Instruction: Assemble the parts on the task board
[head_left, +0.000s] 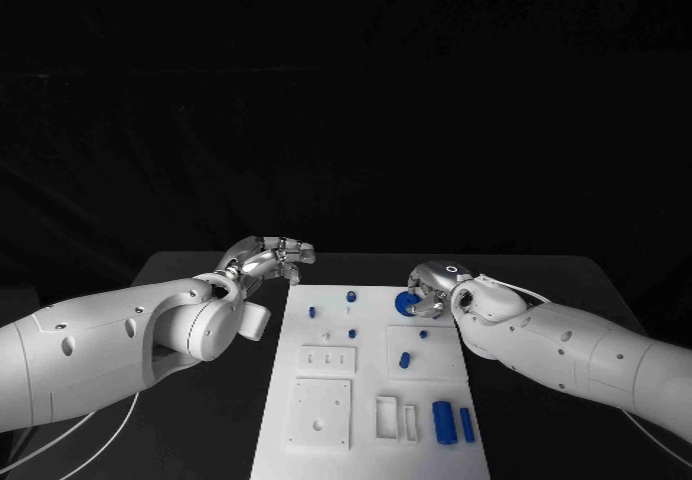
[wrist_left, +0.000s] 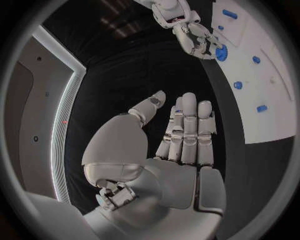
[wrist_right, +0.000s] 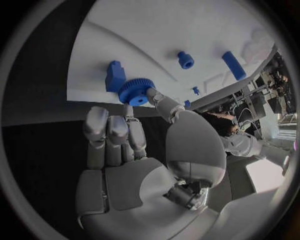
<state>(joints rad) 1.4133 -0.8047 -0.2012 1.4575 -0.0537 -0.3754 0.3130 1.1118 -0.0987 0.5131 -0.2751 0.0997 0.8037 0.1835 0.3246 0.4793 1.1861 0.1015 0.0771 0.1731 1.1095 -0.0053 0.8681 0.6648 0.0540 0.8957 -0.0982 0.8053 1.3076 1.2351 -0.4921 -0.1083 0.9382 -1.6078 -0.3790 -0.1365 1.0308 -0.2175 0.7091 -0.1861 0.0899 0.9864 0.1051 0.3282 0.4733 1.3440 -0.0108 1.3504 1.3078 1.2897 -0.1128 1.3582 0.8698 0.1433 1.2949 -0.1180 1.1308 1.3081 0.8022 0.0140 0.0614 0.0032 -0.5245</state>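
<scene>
The white task board (head_left: 368, 385) lies in the middle of the table. My right hand (head_left: 440, 283) hovers over its far right corner and pinches a blue gear (head_left: 408, 301) between thumb and fingertips. The right wrist view shows the gear (wrist_right: 134, 92) just above the board, next to a blue block (wrist_right: 114, 75). My left hand (head_left: 268, 258) floats beside the board's far left corner, its fingers (wrist_left: 187, 130) straight, side by side and holding nothing. Small blue pegs (head_left: 351, 296) stand on the board's far half. Two blue cylinders (head_left: 444, 422) lie at its near right.
White raised plates (head_left: 320, 412) and a white frame (head_left: 389, 417) sit on the near half of the board. Black table surface (head_left: 562, 290) borders the board on both sides. My right forearm (head_left: 577, 350) crosses above the board's right edge.
</scene>
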